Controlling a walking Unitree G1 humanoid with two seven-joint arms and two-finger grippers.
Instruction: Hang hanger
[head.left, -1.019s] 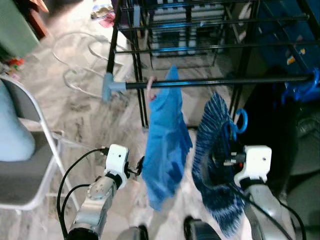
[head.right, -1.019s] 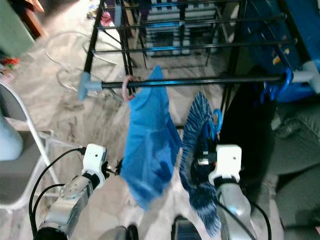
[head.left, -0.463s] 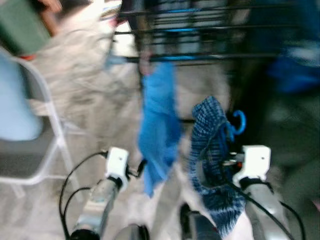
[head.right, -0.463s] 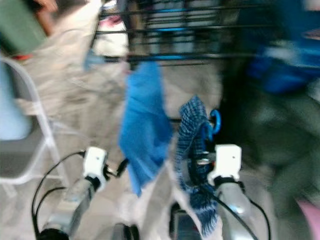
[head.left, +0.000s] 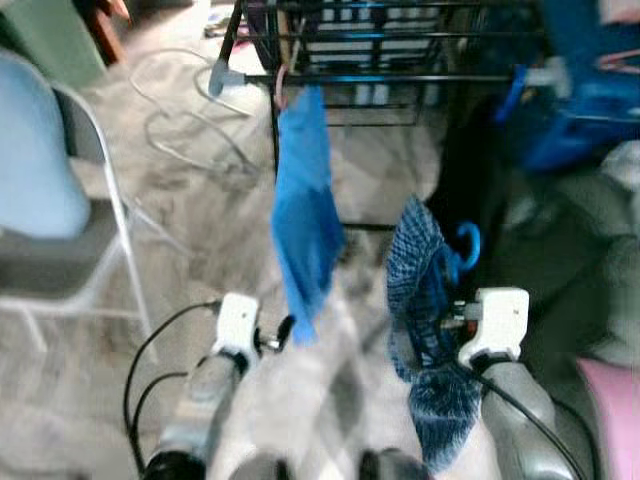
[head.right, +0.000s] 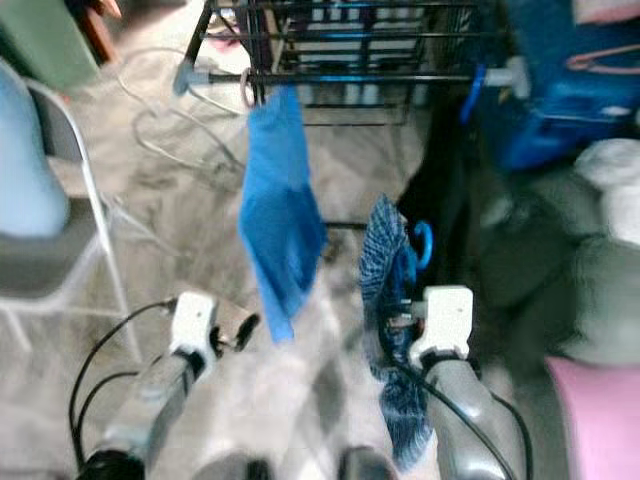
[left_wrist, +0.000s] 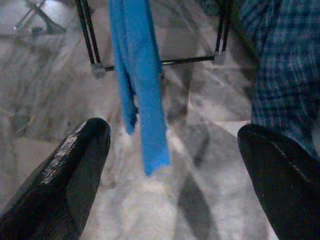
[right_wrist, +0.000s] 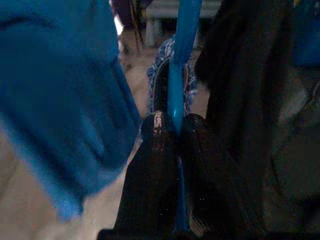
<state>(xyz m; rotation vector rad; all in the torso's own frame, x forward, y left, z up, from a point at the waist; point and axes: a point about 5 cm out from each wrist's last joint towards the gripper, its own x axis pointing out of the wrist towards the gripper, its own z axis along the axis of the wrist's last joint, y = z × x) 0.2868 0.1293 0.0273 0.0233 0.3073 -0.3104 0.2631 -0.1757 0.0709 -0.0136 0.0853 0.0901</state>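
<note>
Down at five o'clock in the head view, the right gripper (right_wrist: 169, 131) is holding a blue hanger (right_wrist: 181, 60), and its two black fingers (right_wrist: 152, 150) are squeezing tight on the hanger's thin stem. A dark blue checked cloth (head.left: 420, 290) is hanging from this hanger, and the hanger's hook (head.left: 466, 243) is curling up beside it. The hanger is sitting well below the rail, out in front of the robot's right arm.

Up at twelve o'clock, a black drying rack (head.left: 380, 40) is standing on the pale marble floor (head.left: 190, 200). A bright blue cloth (head.left: 303, 215) is hanging from the rack's front rail (head.left: 400, 78).

At seven o'clock, the left gripper (left_wrist: 172, 165) is pointing at the floor, with its fingers (left_wrist: 75, 170) spread wide apart and holding nothing. The tip of the bright blue cloth is dangling near it, maybe not touching, though the picture is blurry.

At nine o'clock, a folding chair (head.left: 70, 250) is standing.
</note>
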